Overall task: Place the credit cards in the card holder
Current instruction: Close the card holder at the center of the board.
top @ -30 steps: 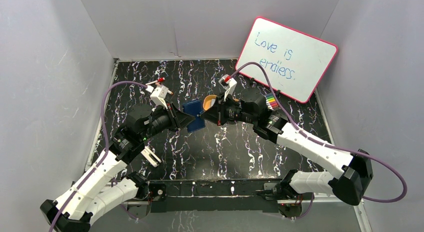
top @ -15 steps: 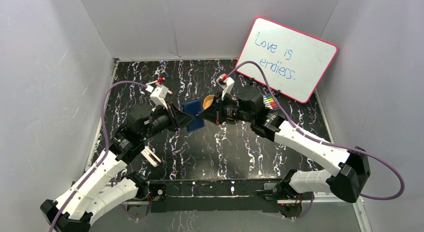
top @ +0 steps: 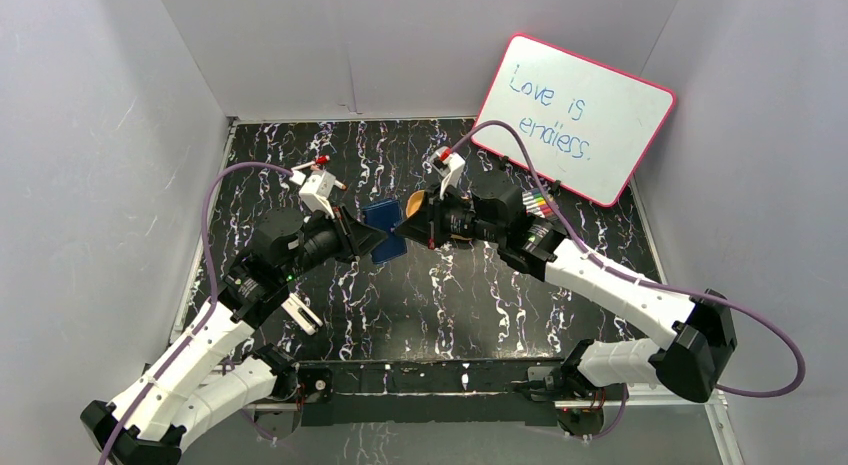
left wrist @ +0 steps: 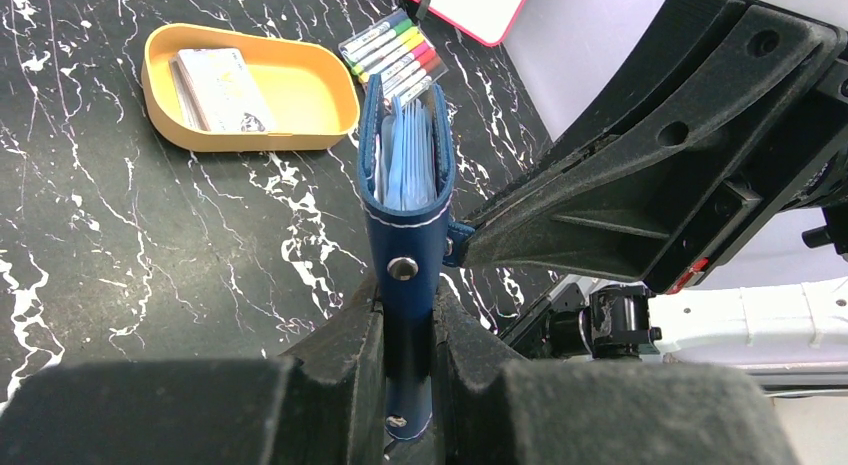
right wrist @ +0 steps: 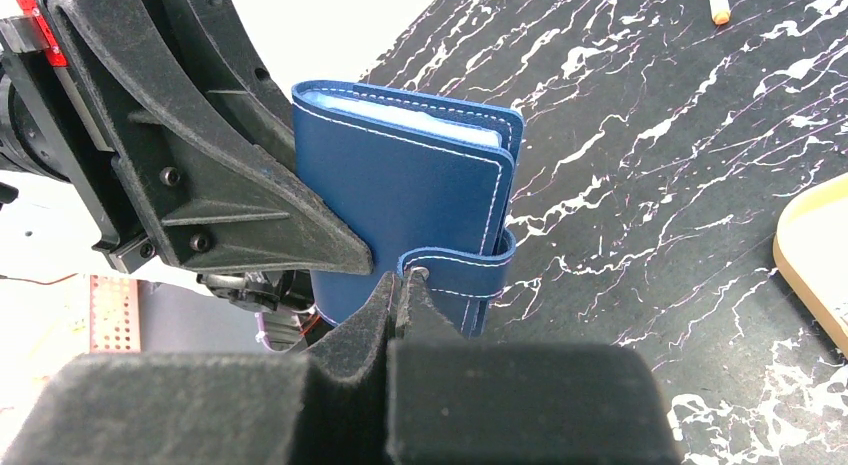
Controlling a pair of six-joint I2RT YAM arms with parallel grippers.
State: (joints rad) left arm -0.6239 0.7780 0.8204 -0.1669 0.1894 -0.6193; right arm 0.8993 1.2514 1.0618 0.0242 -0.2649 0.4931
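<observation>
The navy card holder (top: pixel 384 231) is held up above the table between both grippers. My left gripper (left wrist: pixel 408 315) is shut on its spine edge, with pale blue sleeves showing at the top of the holder (left wrist: pixel 405 215). My right gripper (right wrist: pixel 400 285) is shut on the tip of the snap-button tab (right wrist: pixel 470 275), which wraps round the holder's edge (right wrist: pixel 410 205). The credit cards (left wrist: pixel 222 89) lie stacked in the orange oval tray (left wrist: pixel 250 140) on the table behind.
A pink-framed whiteboard (top: pixel 575 115) leans at the back right. A set of coloured markers (left wrist: pixel 393 47) lies beside the tray. The tray's rim also shows in the right wrist view (right wrist: pixel 815 245). White walls enclose the black marbled table.
My right arm has moved slightly left and back, keeping hold of the tab. The holder has shifted a little to the left. The left arm has hardly moved.
</observation>
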